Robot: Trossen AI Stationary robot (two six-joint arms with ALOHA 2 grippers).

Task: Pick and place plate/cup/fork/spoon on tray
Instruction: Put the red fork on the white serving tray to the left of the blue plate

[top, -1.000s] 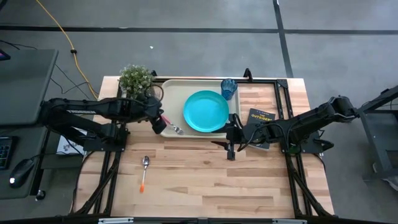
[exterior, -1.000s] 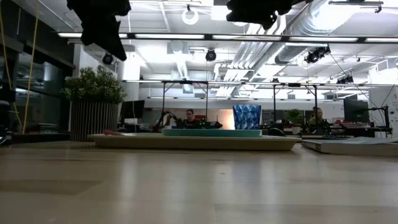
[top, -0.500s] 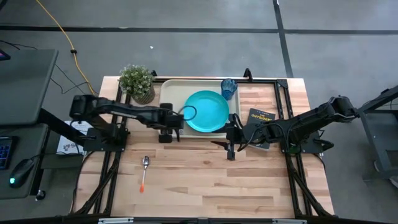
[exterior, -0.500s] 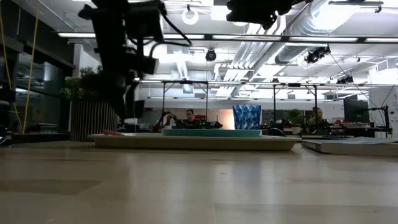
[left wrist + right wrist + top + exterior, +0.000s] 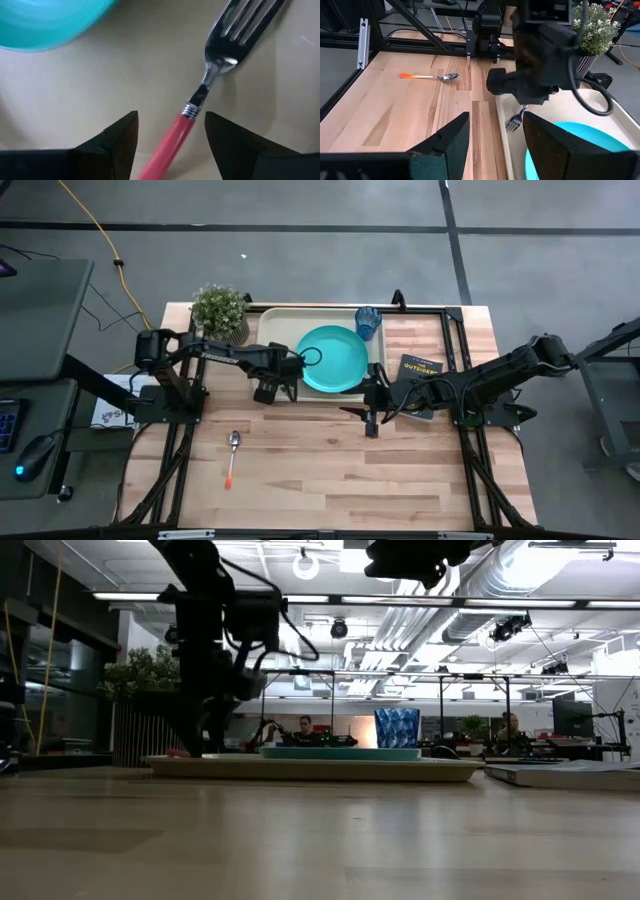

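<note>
The fork [image 5: 210, 85], with silver tines and a red-pink handle, lies flat on the beige tray [image 5: 275, 330] near its near-left corner. My left gripper [image 5: 270, 387] is low over it and open, one finger on each side of the handle without touching it. The turquoise plate [image 5: 333, 358] and the blue cup [image 5: 368, 322] stand on the tray. The orange-handled spoon [image 5: 232, 455] lies on the table nearer the front. My right gripper [image 5: 372, 417] hangs open above the table just off the tray's near-right corner.
A potted plant [image 5: 220, 310] stands at the tray's far-left corner. A dark book [image 5: 420, 368] lies to the right of the tray under my right arm. Bare wood stretches across the near half of the table around the spoon.
My left gripper has moved a little toward the table's right edge and come down onto the tray's near-left part. It has opened over the fork, which already lay on the tray floor a second ago and is now between its fingers.
</note>
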